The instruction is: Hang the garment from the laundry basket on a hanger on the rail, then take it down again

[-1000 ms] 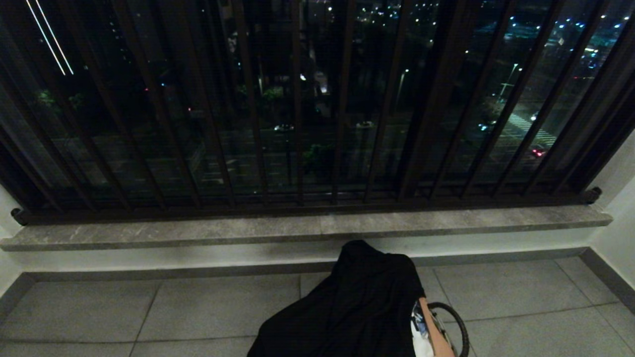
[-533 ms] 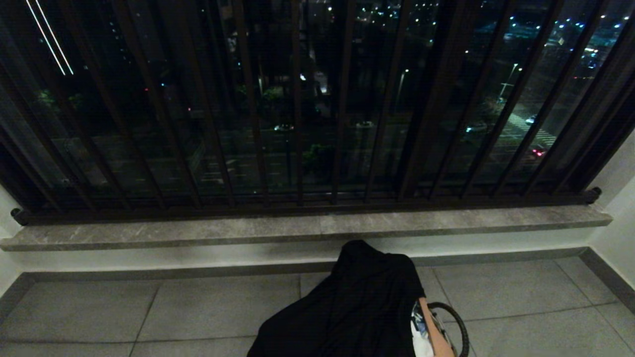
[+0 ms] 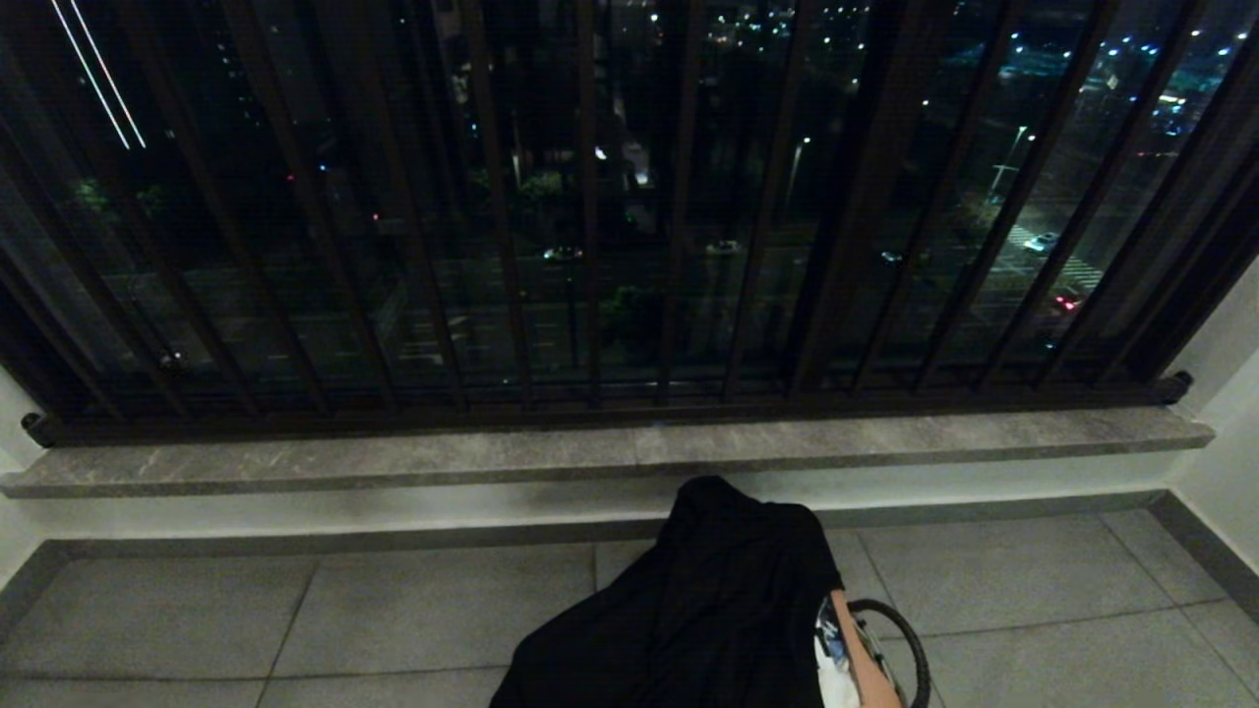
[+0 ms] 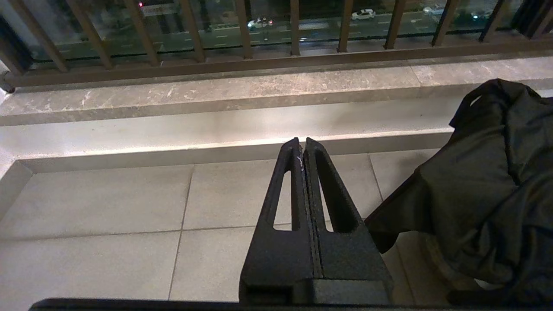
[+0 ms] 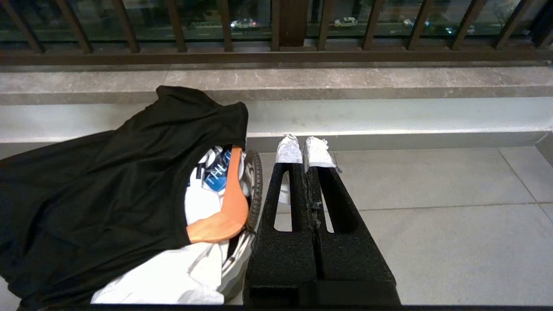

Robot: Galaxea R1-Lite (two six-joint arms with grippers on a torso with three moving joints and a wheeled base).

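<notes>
right now you have both arms low and level, pointing across the tiled floor (image 3: 295, 619) toward the stone ledge (image 3: 590, 452) under the window bars (image 3: 590, 197). your left gripper (image 4: 302, 146) is pressed shut and empty, just beside the black garment (image 3: 708, 600). your right gripper (image 5: 304, 149), its tips wrapped in white tape, is shut and empty too, next to the laundry basket (image 5: 255, 185). the black garment drapes over that basket, with white clothes and an orange-brown wooden hanger underneath.
</notes>
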